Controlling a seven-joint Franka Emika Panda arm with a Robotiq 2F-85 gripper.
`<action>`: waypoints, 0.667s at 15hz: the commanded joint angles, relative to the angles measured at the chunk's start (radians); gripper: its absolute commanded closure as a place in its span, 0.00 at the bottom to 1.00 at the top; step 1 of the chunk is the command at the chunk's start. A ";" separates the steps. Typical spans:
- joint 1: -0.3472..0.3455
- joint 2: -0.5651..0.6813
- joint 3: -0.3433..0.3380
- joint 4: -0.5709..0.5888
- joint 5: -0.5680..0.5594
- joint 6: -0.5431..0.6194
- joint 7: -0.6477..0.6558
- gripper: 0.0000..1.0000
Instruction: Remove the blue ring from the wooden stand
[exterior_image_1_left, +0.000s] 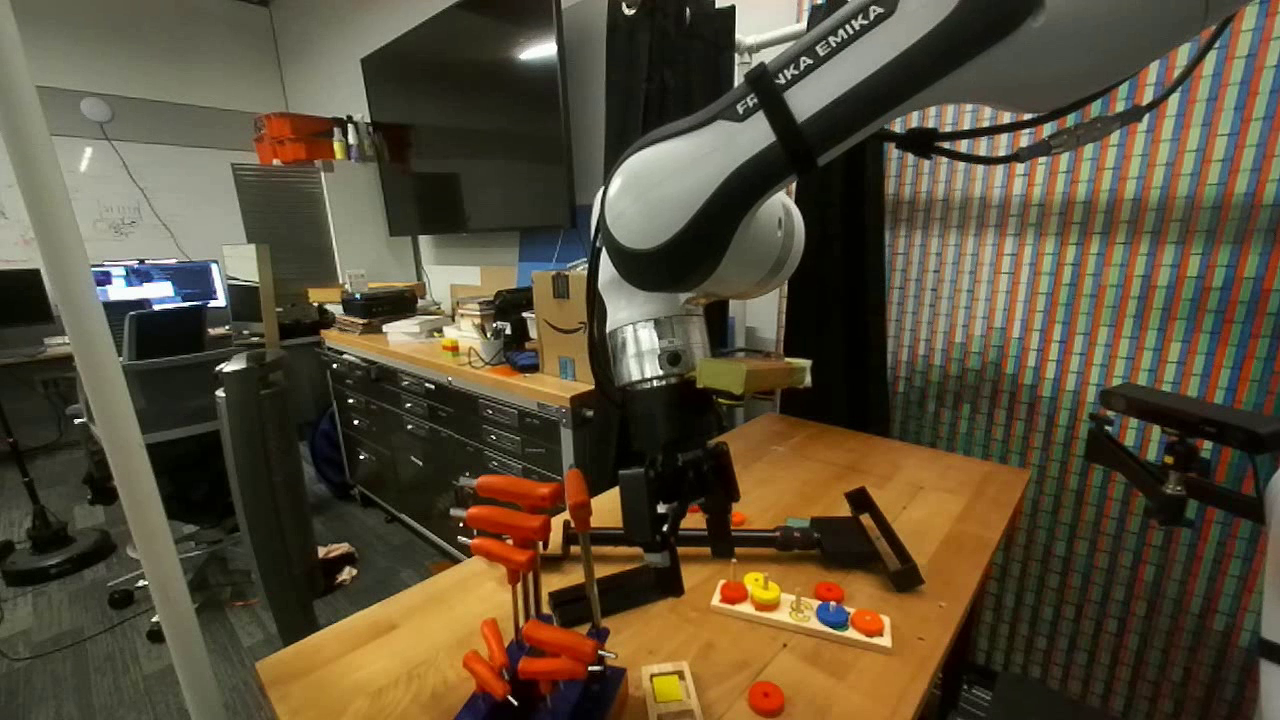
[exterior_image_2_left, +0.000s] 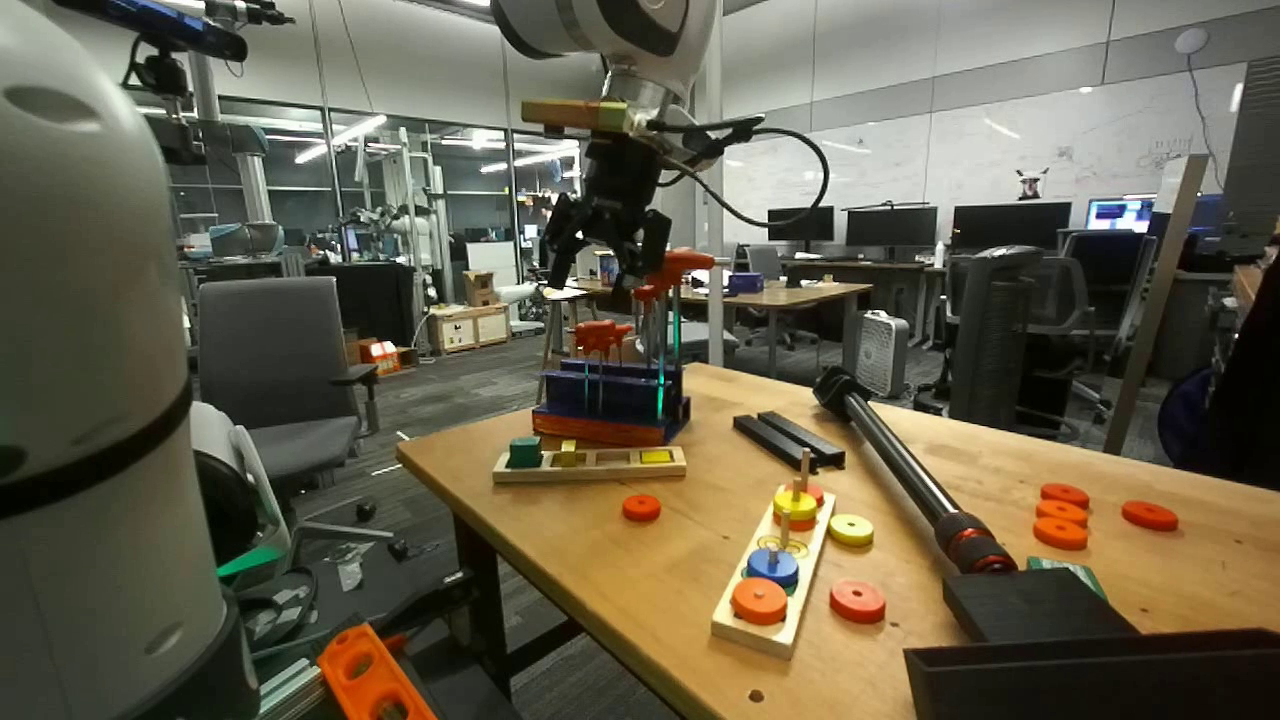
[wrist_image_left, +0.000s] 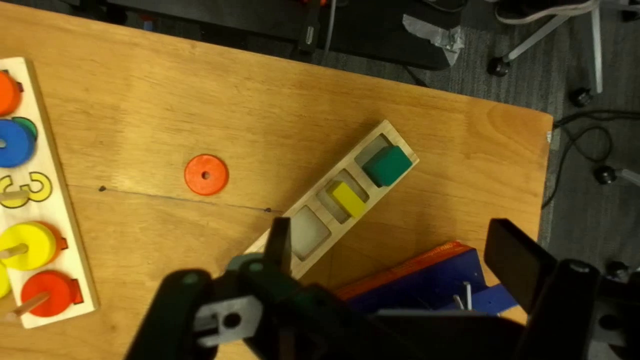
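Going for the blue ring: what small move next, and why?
Probably shift the open claw sideways toward the wooden stand before lowering: in the wrist view the blue ring sits at the left edge, while the claw hangs near the T-handle tool rack.

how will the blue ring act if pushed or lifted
The blue ring is probably stiff, given its crisp round shape, and likely light, being small. Pushed sideways, it would likely catch on the peg through its middle.

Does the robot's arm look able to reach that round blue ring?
Probably yes: the black two-fingered gripper is open and nothing covers the blue ring, though a round orange ring sits beside it.
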 joint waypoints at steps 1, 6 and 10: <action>-0.020 -0.038 0.017 -0.023 -0.096 -0.040 0.009 0.00; -0.008 -0.165 0.026 -0.157 -0.257 -0.011 -0.063 0.00; 0.012 -0.306 0.029 -0.284 -0.323 0.032 -0.162 0.00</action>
